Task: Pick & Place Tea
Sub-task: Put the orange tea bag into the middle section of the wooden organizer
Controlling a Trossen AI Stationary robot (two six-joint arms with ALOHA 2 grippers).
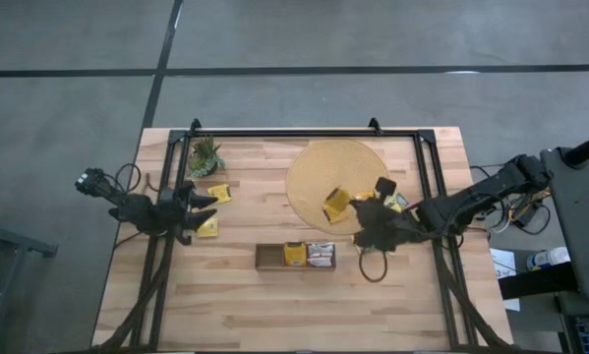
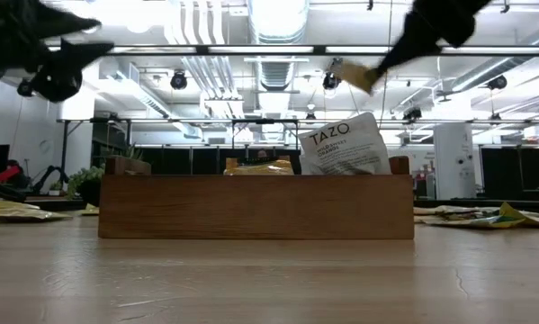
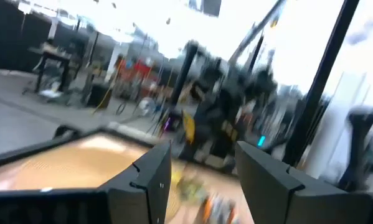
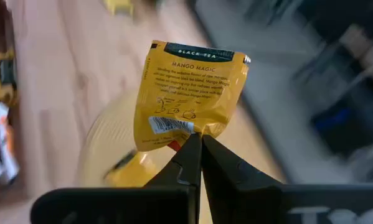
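Observation:
My right gripper (image 4: 200,144) is shut on a yellow tea sachet (image 4: 189,93) and hangs over the near edge of the round woven mat (image 1: 323,167). The high view shows the same sachet (image 1: 335,205) at the gripper's tip. The low view shows it high up (image 2: 354,74). My left gripper (image 1: 198,205) hovers open at the table's left with nothing between its fingers (image 3: 150,177). Two yellow sachets (image 1: 218,193) (image 1: 207,227) lie flat on the table beside it. The dark brown tray (image 1: 266,258) holds a yellow sachet (image 1: 294,254) and a white one (image 2: 345,144). My right gripper pinches the sachet's creased edge (image 4: 192,132) between its two fingertips. The fingers come from the table's right, slanting down. The sachet sticks out beyond the fingertips and is lifted clear of the mat and the table.
More sachets (image 1: 397,202) lie at the mat's right edge. A small green plant (image 1: 205,155) stands at the far left. A black frame (image 1: 304,133) runs along the table's far edge and down both sides. Bare wood lies nearer than the tray.

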